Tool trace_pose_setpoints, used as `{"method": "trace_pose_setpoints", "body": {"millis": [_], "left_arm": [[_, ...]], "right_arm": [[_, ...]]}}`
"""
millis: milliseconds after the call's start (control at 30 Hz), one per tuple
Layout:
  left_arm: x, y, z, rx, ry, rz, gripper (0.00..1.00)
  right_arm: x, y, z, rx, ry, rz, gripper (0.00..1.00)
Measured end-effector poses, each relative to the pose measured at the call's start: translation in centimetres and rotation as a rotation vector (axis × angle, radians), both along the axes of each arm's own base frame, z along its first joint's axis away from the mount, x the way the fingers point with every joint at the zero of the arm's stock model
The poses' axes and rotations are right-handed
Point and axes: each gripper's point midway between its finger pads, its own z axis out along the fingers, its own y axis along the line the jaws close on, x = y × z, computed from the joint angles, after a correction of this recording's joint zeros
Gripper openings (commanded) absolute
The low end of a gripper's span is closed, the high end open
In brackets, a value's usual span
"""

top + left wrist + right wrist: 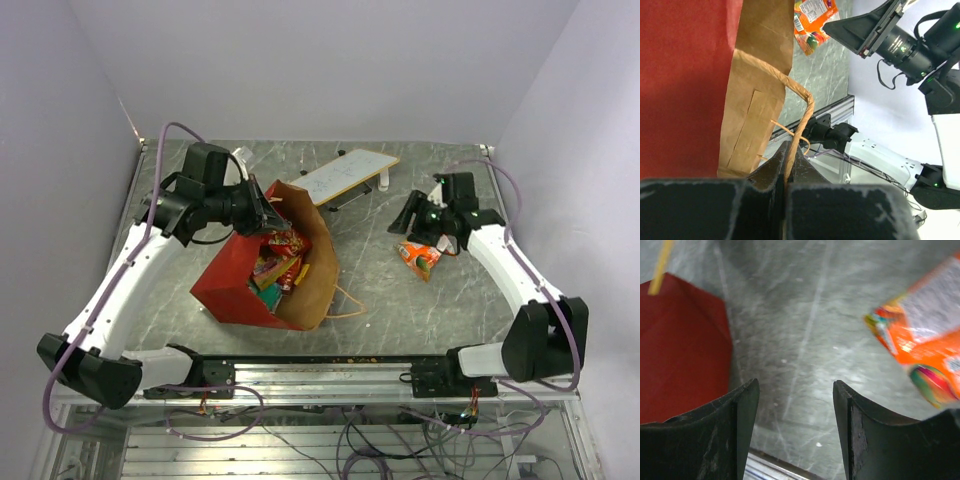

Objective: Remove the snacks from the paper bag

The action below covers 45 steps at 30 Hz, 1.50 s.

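Clearly, left jaws clamp the handle of the paper bag (pixel 685 75); right jaws stand apart, empty, orange packet (pixel 927 335) lying just beside them.

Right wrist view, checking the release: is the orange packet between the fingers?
No, the right gripper stands open over bare table, the orange packet off to one side.

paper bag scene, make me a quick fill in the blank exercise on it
1. The left gripper is ____ on the paper bag's handle.
2. The right gripper is open and holds ____.
3. The orange packet lies on the ____, outside the bag.
Missing: shut; nothing; table
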Motion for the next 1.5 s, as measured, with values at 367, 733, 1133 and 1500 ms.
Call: {"method": "trace_pose_setpoints", "body": {"millis": [367,733,1133,1500], "left_arm": [[-2.0,2.1,-0.3,-0.02,-0.014,0.138,0.07],[-0.4,2.0,0.5,-0.022,-0.015,0.193,0.07],[0.0,2.2,2.5,-0.028,-0.056,0.209,0.07],[-0.1,2.6,4.1,-0.005,-0.098,0.191,0.07]], "right_arm": [[1.9,8.6,7.6,0.046,-0.207,0.331,0.61],[-3.7,17.7,12.1,0.069,-0.412,0.662,0.61],[-8.0,26.8,10.1,-0.04,-0.509,0.871,0.62],[-5.1,28.5,6.8,-0.135,-0.609,0.904,0.61]]}}
